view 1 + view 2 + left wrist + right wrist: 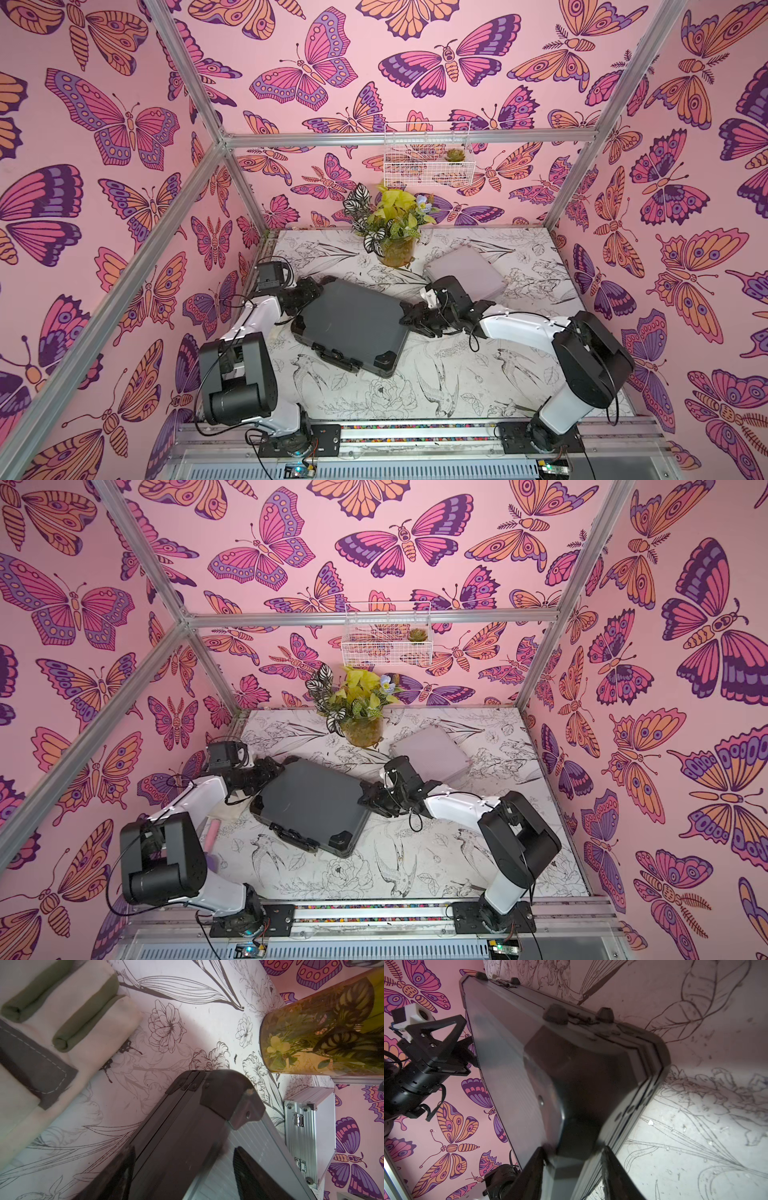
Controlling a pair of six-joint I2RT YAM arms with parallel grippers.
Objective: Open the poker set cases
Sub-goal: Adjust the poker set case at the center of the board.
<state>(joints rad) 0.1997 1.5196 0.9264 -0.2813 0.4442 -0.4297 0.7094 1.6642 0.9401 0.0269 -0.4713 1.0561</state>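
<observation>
The dark grey case (353, 324) lies left of the middle of the table (457, 374). The left gripper (308, 291) straddles its far left corner and the right gripper (409, 319) its right corner, so both flanks are blocked. Behind it, the vase (397, 253) and the smaller case (473, 270) leave only a narrow gap. What looks like folded cloth (62, 1028) crowds the left wall. The front strip and near right side lie bare.
</observation>
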